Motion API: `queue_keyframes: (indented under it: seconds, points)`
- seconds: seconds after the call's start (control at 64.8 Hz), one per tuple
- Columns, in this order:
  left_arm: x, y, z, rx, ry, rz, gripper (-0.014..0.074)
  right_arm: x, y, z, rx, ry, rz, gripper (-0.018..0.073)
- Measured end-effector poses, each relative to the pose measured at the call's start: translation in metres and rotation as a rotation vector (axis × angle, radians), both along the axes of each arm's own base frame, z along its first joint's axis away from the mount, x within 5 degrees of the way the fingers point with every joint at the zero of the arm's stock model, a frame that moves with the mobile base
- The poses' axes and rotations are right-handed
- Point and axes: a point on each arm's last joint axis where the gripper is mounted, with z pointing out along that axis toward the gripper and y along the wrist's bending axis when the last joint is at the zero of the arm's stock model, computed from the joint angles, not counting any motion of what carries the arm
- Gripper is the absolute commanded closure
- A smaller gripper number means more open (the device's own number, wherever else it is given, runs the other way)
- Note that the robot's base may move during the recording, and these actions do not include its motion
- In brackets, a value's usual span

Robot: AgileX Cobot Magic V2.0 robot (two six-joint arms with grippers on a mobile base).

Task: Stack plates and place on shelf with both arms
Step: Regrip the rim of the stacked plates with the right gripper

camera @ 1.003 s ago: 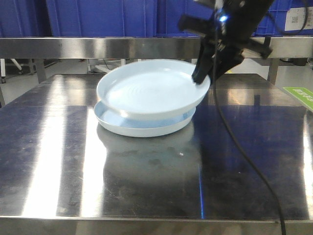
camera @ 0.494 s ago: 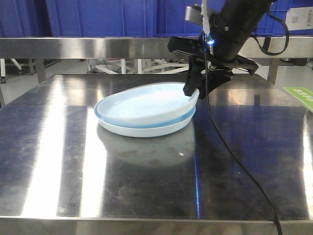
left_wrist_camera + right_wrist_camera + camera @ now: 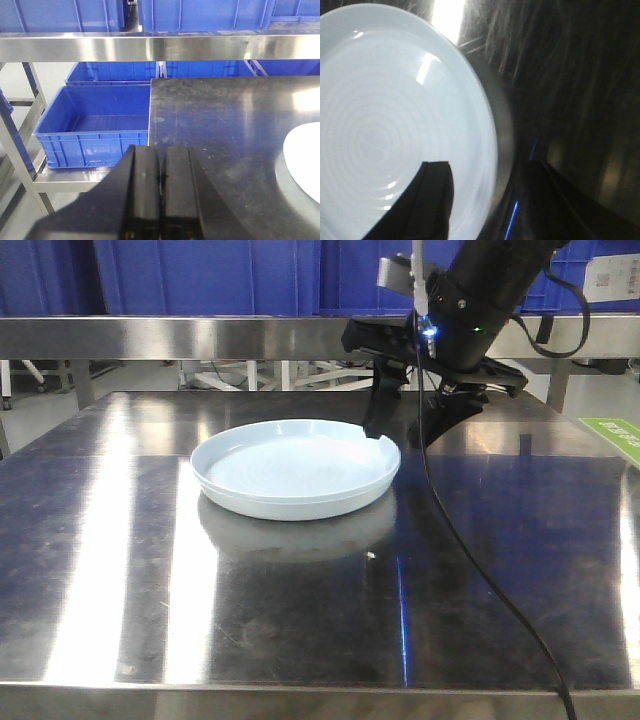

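The pale light-blue plates (image 3: 295,468) lie nested as one low stack on the steel tabletop (image 3: 300,620). My right gripper (image 3: 400,432) is open and straddles the stack's right rim. One finger (image 3: 432,200) hangs over the plate (image 3: 395,115), the other (image 3: 560,200) outside the rim, and neither grips it. My left gripper (image 3: 161,162) is shut on nothing above the table's left edge, with a plate's rim (image 3: 305,160) showing far to its right. The shelf (image 3: 250,335) rail runs behind the table.
Blue crates (image 3: 200,275) fill the shelf's upper tier. An open blue crate (image 3: 95,127) sits on a lower tier left of the tabletop's edge (image 3: 150,115). A black cable (image 3: 480,540) trails from the right arm across the table toward the front.
The right gripper lowered the tilted upper plate onto the lower one, then opened and released its rim. The plates now sit flat and nested.
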Motion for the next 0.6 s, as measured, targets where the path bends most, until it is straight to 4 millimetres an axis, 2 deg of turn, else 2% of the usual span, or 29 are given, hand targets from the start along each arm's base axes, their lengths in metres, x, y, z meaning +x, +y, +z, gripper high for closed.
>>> queue_keyframes:
  seconds: [0.602]
  points:
    - [0.0,0.0,0.0,0.0,0.0,0.0,0.0514,-0.001,0.01,-0.022,-0.009,0.026,0.007,0.0144]
